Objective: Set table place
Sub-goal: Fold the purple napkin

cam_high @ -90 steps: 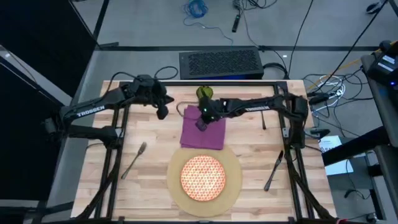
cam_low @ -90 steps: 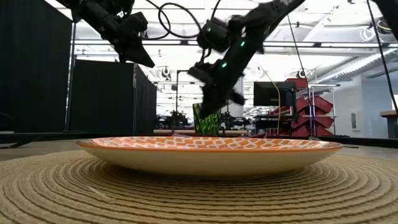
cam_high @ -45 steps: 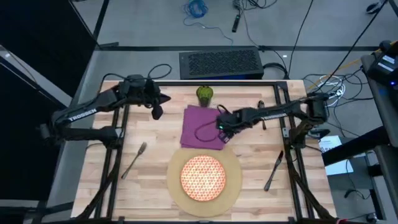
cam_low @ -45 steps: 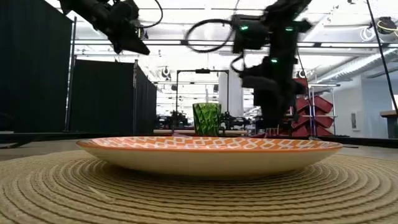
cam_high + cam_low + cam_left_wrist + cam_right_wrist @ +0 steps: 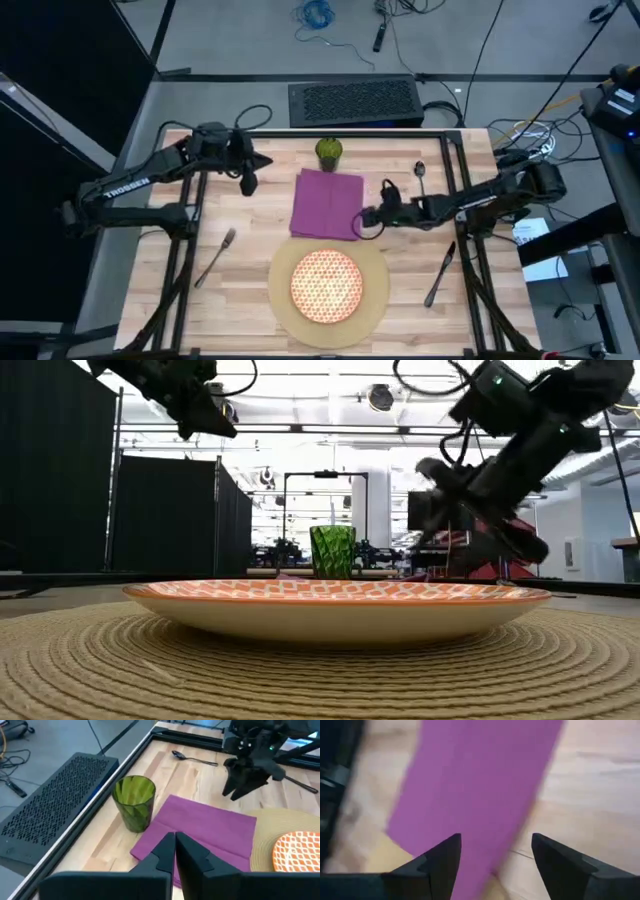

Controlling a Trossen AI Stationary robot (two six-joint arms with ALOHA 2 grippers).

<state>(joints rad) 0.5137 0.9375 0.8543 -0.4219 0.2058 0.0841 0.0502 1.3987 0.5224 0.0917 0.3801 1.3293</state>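
The right gripper (image 5: 372, 217) hangs with jaws spread wide and empty, just off the purple napkin's (image 5: 327, 203) right edge, near its lower right corner. The napkin is a flat rectangle, long axis running from the cup toward the plate. The left gripper (image 5: 248, 183) sits above the bench's (image 5: 200, 310) far left part with jaws pressed together, holding nothing.

A green faceted cup (image 5: 329, 151) stands upright just beyond the napkin's far edge. The orange-and-white plate (image 5: 326, 284) sits centred on the round tan mat (image 5: 377, 292), whose far rim meets the napkin. The fork (image 5: 215, 256) lies at left, the knife (image 5: 440, 273) at right, both diagonal, and the spoon (image 5: 421, 179) far right.
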